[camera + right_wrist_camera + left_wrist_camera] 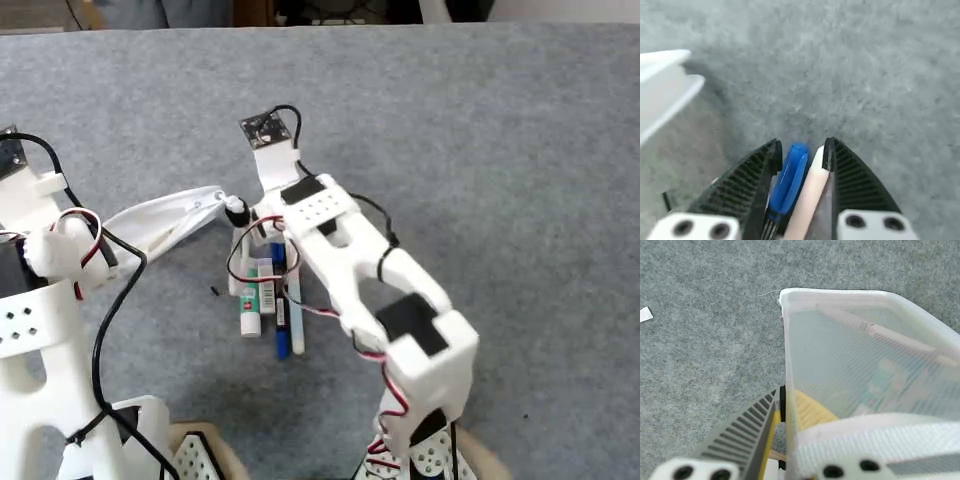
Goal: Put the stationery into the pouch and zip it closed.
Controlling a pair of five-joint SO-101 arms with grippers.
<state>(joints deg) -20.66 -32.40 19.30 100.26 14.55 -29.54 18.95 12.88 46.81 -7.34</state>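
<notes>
Pouch [850, 355], one, pinched by left tool [786, 402]; right tool [801, 146] clamps two pens: blue pen [789, 177], white pen [809, 197].

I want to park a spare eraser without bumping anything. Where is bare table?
Bare table runs along the far edge and the whole side beyond the right arm. The middle is crowded: the pouch, the stationery and the right gripper sit close together.
</notes>
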